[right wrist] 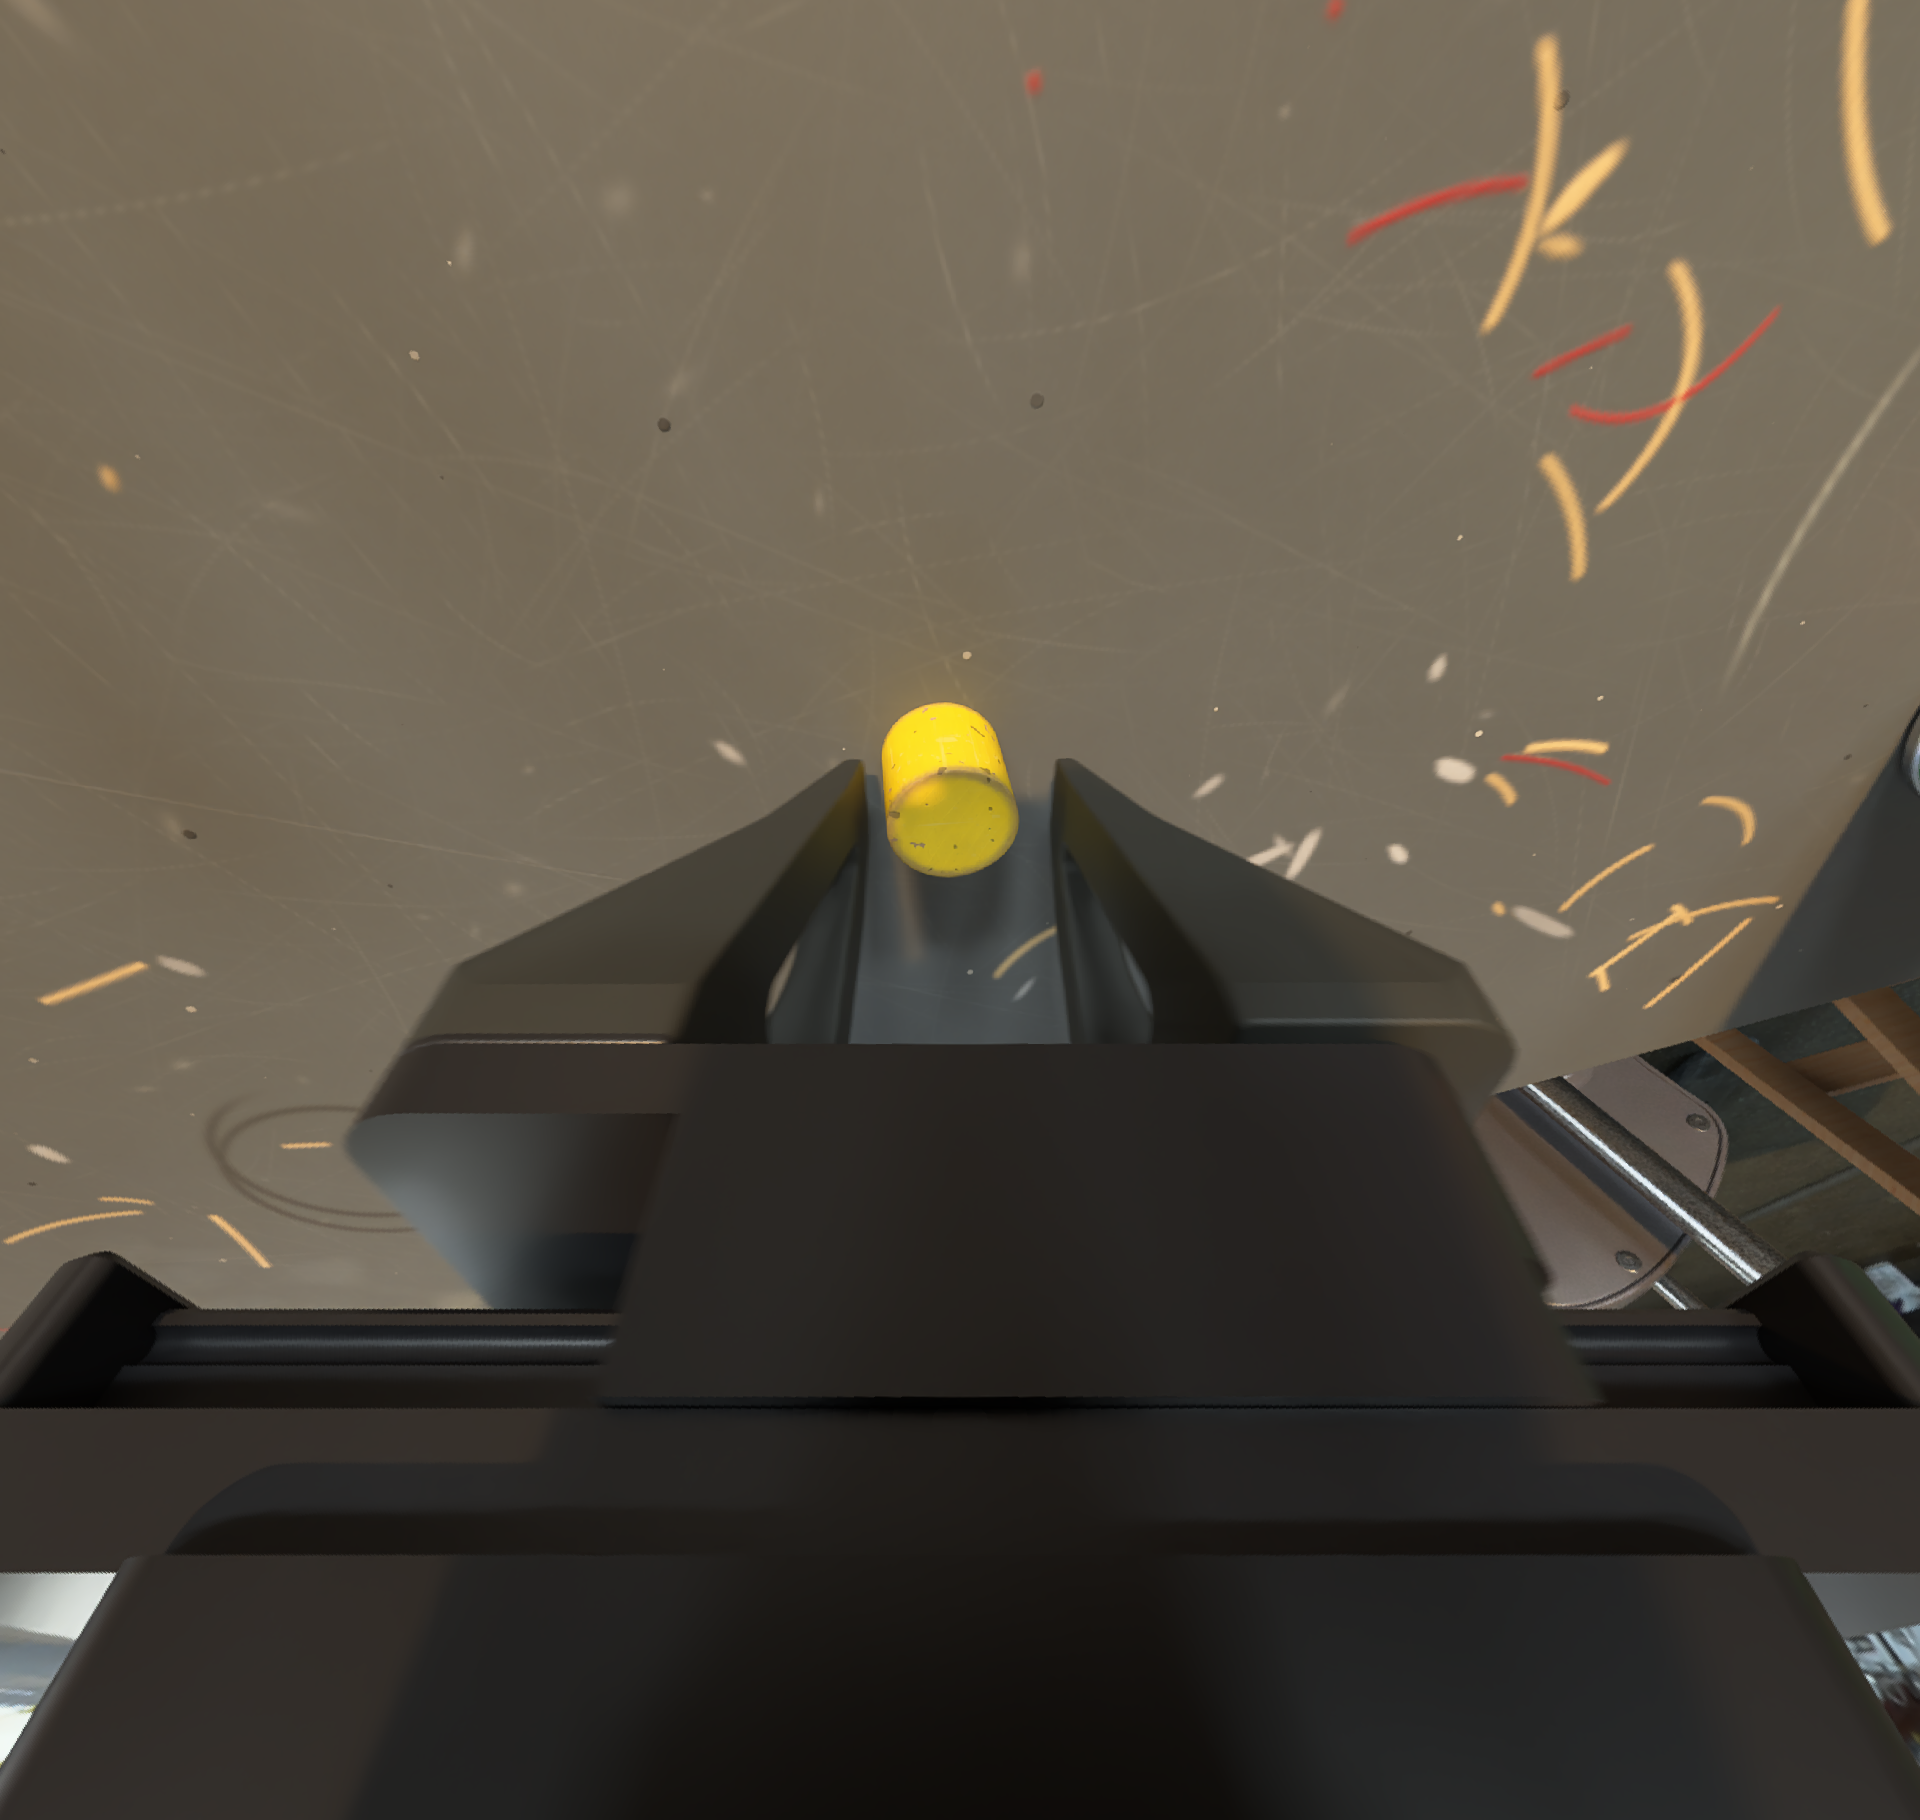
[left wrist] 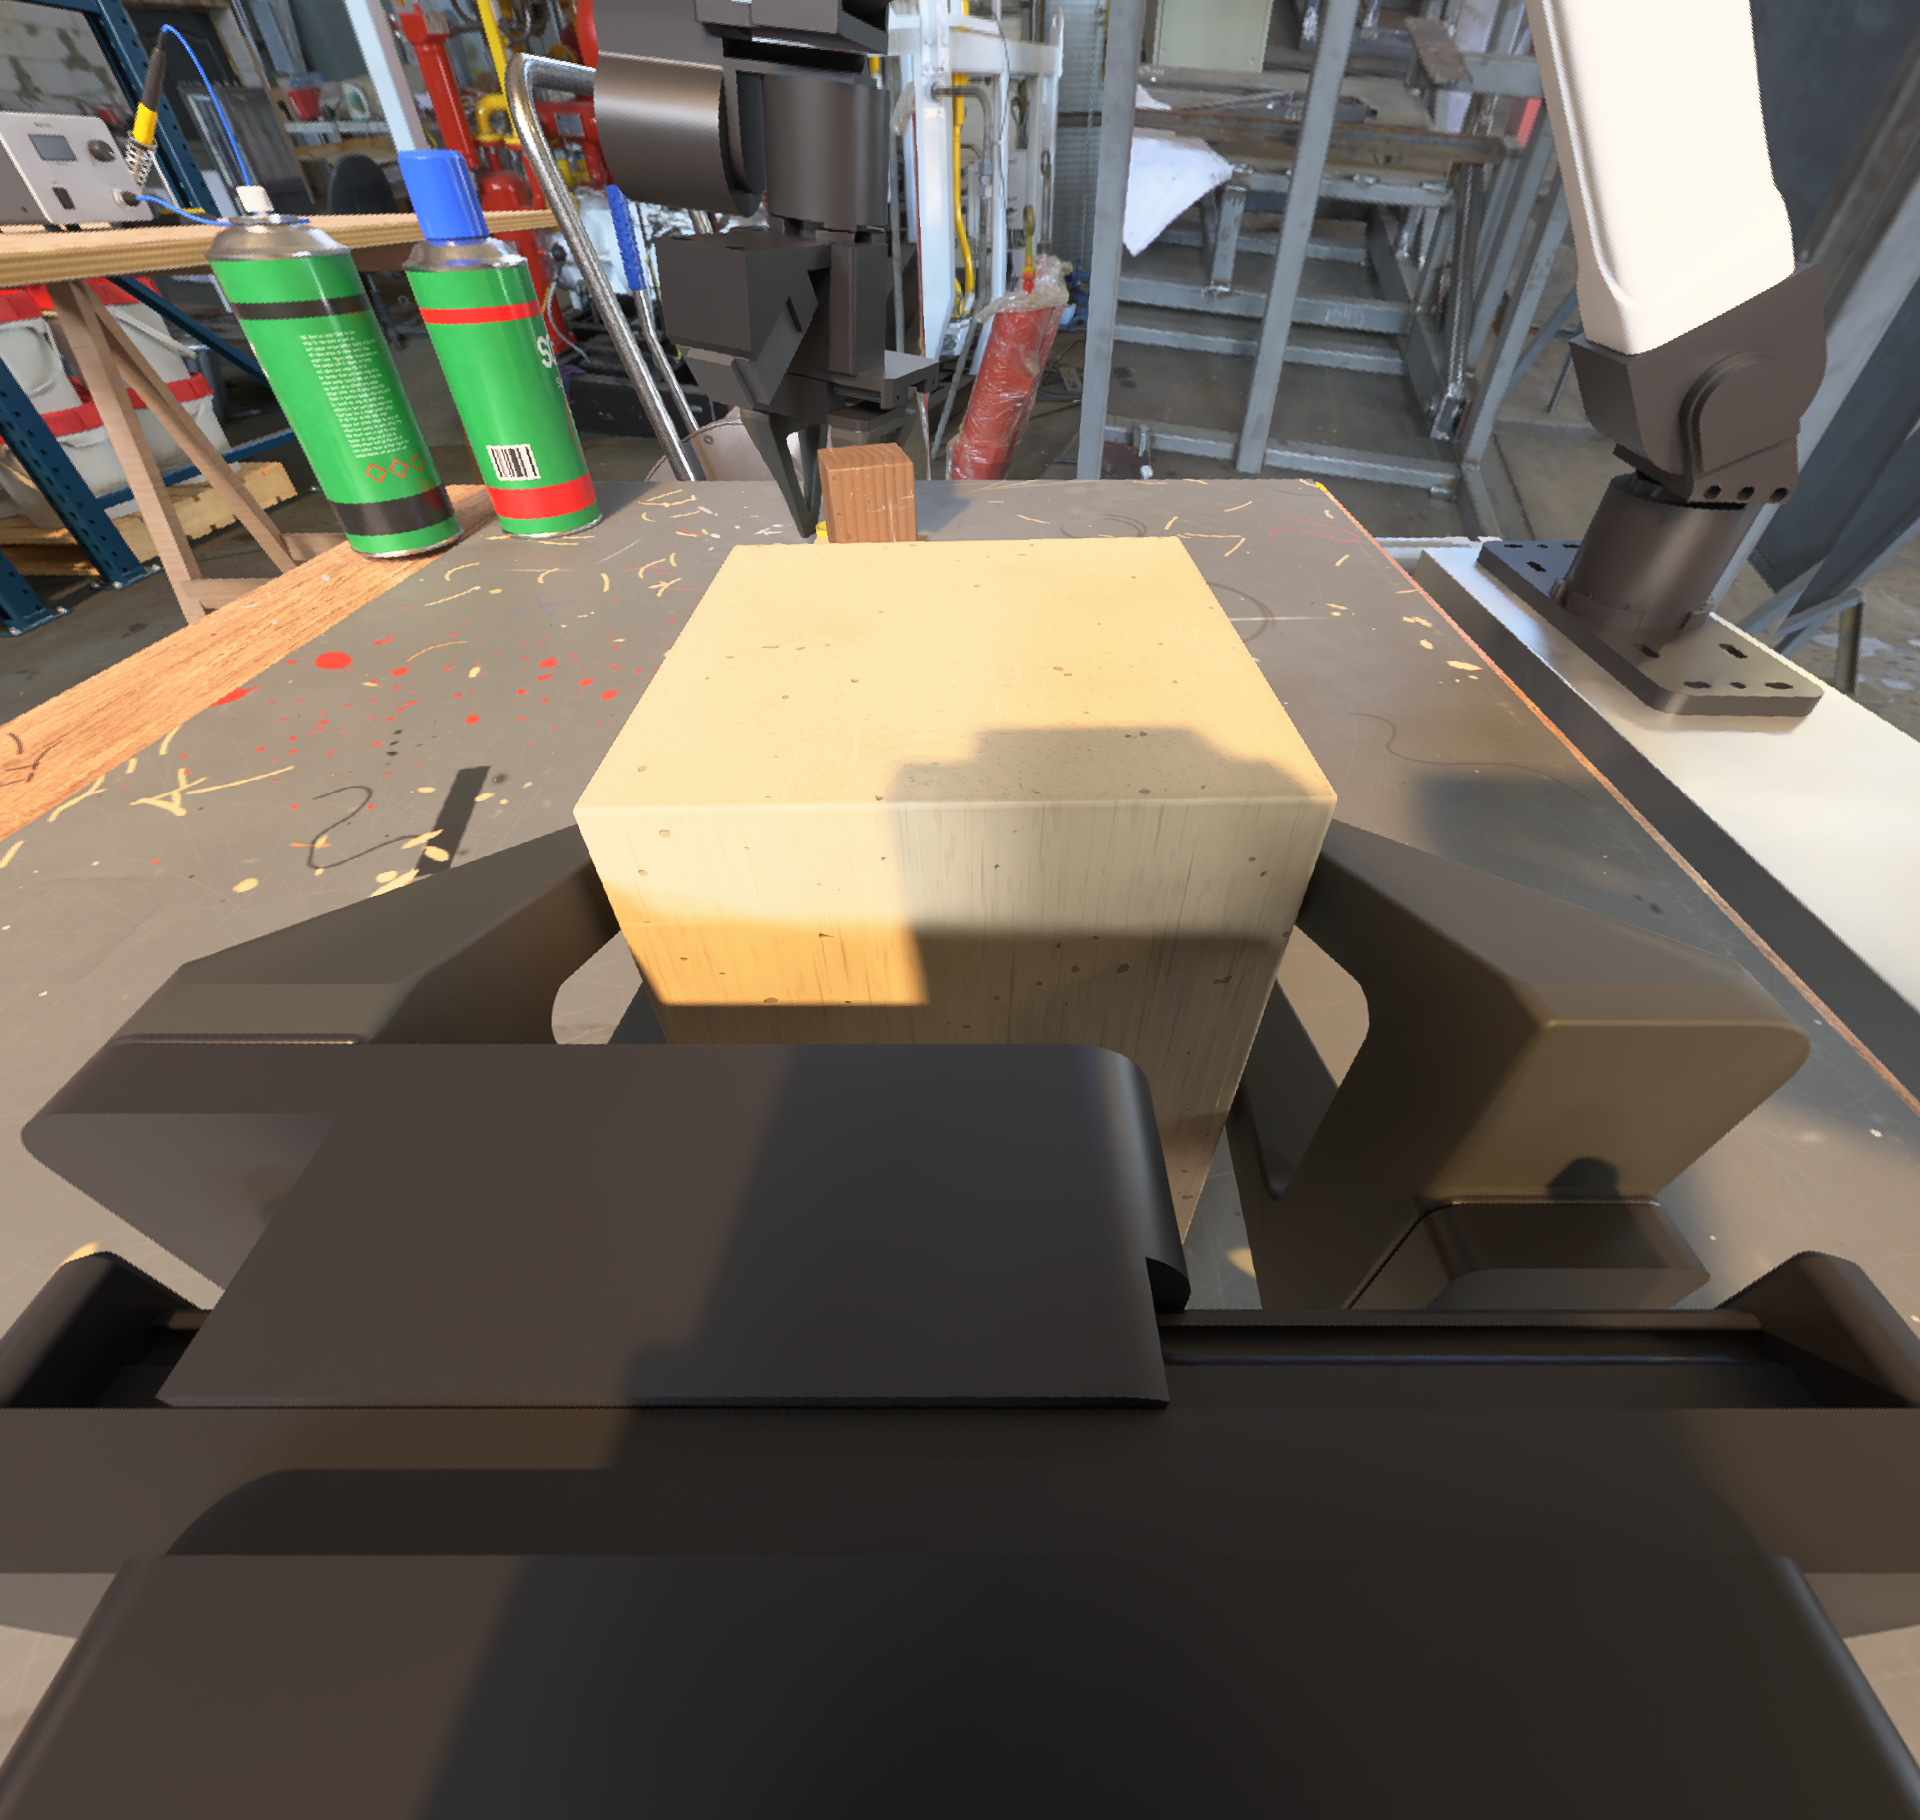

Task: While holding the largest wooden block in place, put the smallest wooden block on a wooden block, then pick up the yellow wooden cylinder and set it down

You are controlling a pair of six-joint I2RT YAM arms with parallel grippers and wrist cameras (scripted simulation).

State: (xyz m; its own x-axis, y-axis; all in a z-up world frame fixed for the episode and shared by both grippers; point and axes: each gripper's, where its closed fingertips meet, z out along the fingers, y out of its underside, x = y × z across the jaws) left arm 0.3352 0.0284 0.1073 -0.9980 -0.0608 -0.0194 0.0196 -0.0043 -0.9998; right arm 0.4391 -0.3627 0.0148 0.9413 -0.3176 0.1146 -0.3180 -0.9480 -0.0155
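Note:
In the left wrist view my left gripper point(left wrist: 956, 866) is shut on the largest wooden block point(left wrist: 935, 690), a pale cube standing on the table, with one finger on each side. A small brown wooden block point(left wrist: 865, 492) stands upright behind it; its base is hidden. My right gripper point(left wrist: 795, 497) points down just left of the brown block. In the right wrist view the right gripper point(right wrist: 958, 783) is open, with a fingertip on either side of the yellow wooden cylinder point(right wrist: 948, 794), which stands upright on the table. A small gap shows on the cylinder's right side.
Two green spray cans point(left wrist: 332, 388) point(left wrist: 499, 368) stand at the table's far left corner. The right arm's base plate point(left wrist: 1652, 627) sits on a white ledge at the right. The grey table point(right wrist: 623, 368) is flecked with paint. A metal handle point(right wrist: 1621, 1188) lies beyond its edge.

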